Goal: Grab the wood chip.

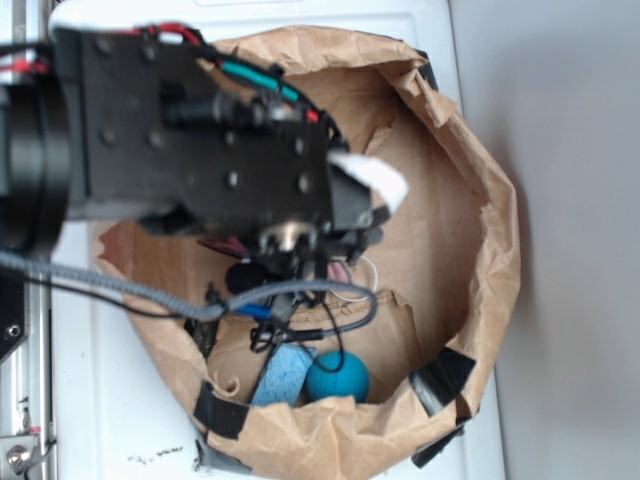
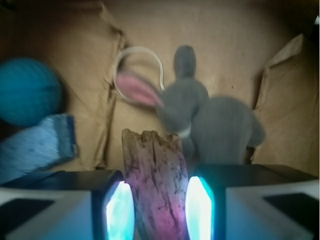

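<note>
Wood chip [image 2: 156,185]: rough, brown, jagged top end, standing lengthwise between the two fingers [image 2: 120,212] of the gripper [image 2: 156,212]. Jaws narrow, one pad close on each side of the chip; actual contact cannot be confirmed. Just beyond the chip lies a grey plush rabbit [image 2: 215,125] with a pink ear. Left of the chip: light blue block [image 2: 37,145] and teal ball [image 2: 27,90]. All sit in a brown paper bag [image 1: 480,250], the arm reaching down inside.
</note>
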Robot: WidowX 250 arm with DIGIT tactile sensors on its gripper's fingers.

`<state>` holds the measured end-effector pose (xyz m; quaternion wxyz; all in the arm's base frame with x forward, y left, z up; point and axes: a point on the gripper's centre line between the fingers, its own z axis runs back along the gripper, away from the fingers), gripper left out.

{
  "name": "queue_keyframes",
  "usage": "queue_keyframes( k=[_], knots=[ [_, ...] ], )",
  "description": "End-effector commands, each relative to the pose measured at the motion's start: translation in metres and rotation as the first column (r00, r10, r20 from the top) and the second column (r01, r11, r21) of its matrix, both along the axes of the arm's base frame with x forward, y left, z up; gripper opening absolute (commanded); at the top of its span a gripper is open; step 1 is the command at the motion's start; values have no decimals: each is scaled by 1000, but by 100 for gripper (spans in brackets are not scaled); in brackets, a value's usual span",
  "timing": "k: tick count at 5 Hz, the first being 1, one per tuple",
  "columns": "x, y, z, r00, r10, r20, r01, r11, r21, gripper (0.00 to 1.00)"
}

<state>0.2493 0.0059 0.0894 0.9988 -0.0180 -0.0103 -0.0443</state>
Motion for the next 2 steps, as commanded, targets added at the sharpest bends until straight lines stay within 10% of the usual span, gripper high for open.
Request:
queue_keyframes(
  k=[1, 2],
  knots=[
    [14, 12, 72, 994, 16, 109, -16, 1000, 5, 0],
    [21, -2, 70, 991, -5, 136, -16, 987, 159, 0]
  ],
)
